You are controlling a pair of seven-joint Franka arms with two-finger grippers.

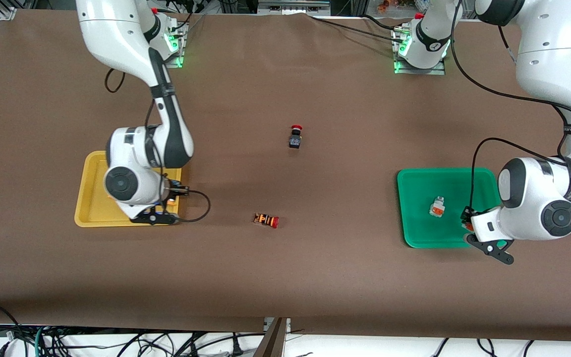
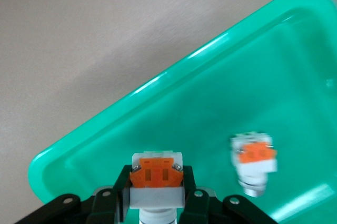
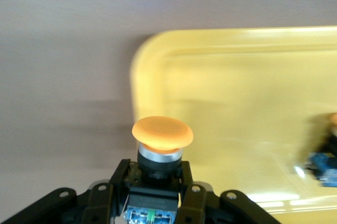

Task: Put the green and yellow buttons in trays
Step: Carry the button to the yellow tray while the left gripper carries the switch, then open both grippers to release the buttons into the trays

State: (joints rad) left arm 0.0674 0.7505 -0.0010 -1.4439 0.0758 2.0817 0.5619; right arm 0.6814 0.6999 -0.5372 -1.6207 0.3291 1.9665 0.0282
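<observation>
From the front camera, the right gripper (image 1: 159, 210) hangs over the yellow tray (image 1: 89, 210), above the corner at about five o'clock from the tray's middle, while the left gripper (image 1: 474, 230) is over the green tray (image 1: 417, 198), also near its five o'clock corner. A white-grey button (image 1: 437, 207) lies inside the green tray, roughly at its centre. On the bare table (image 1: 285, 277) between the trays stand a black-bodied button with a red cap (image 1: 295, 137), and, nearer the camera at about seven o'clock from it, an orange-black striped button (image 1: 266, 219) on its side. In the left wrist view, the left gripper (image 2: 156, 195) is clamped on a second white-grey button (image 2: 156, 179), orange face showing, above the green tray's floor; the first one (image 2: 254, 162) lies loose at three o'clock from it. In the right wrist view, the right gripper (image 3: 158, 195) grips a black-blue button with an orange-yellow cap (image 3: 161, 147) over the yellow tray's rim (image 3: 139, 76); another blue-bodied button (image 3: 326, 158) rests in that tray at three o'clock.
</observation>
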